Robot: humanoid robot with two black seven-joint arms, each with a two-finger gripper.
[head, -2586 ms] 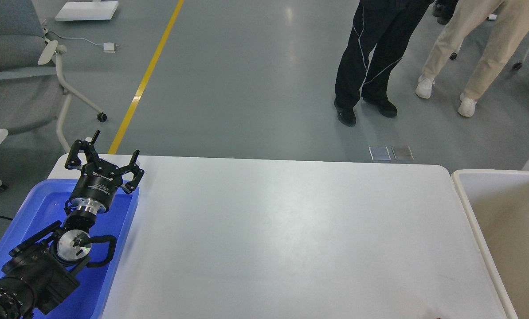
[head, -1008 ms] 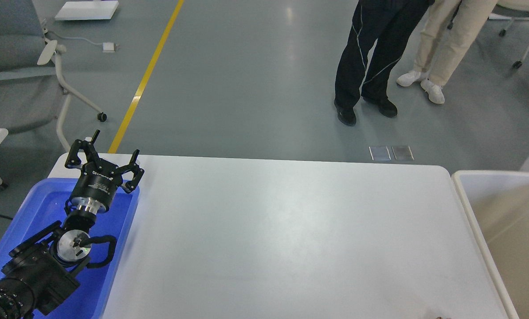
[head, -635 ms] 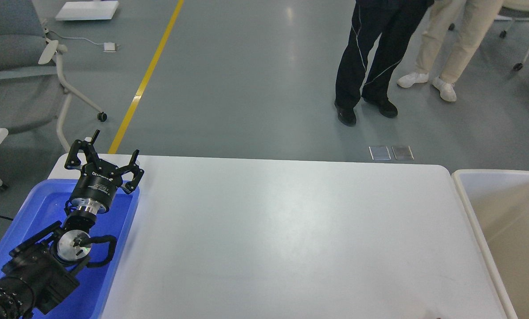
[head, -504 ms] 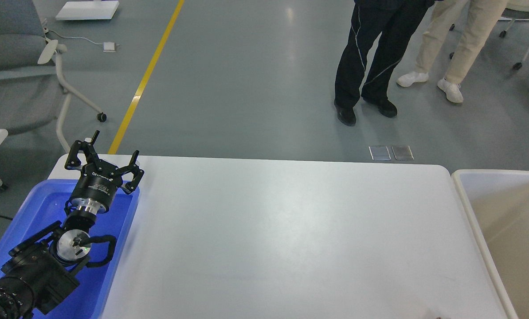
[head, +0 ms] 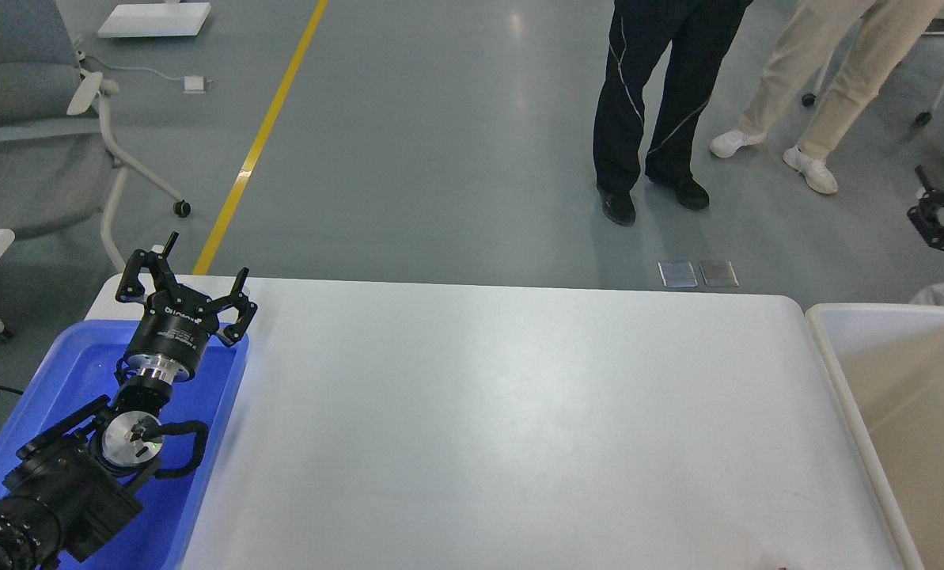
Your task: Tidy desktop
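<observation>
The desktop point(head: 503, 427) is a wide white tabletop with rounded corners, and nothing lies on it. My left gripper point(head: 191, 273) is open and empty. It stands above the far right corner of the blue tray point(head: 60, 372), at the desktop's far left. My right gripper point(head: 937, 215) shows only as a dark part at the right edge, high above the beige-white bin point(head: 828, 340). Most of it is cut off by the frame.
The blue tray sits at the desktop's left end and the beige-white bin stands off its right end. Two people point(head: 653, 103) stand on the grey floor beyond the far edge. A grey chair point(head: 36, 119) is at the far left.
My right gripper has come into view at the right edge. The person in beige trousers has shifted their feet. My left arm has not moved.
</observation>
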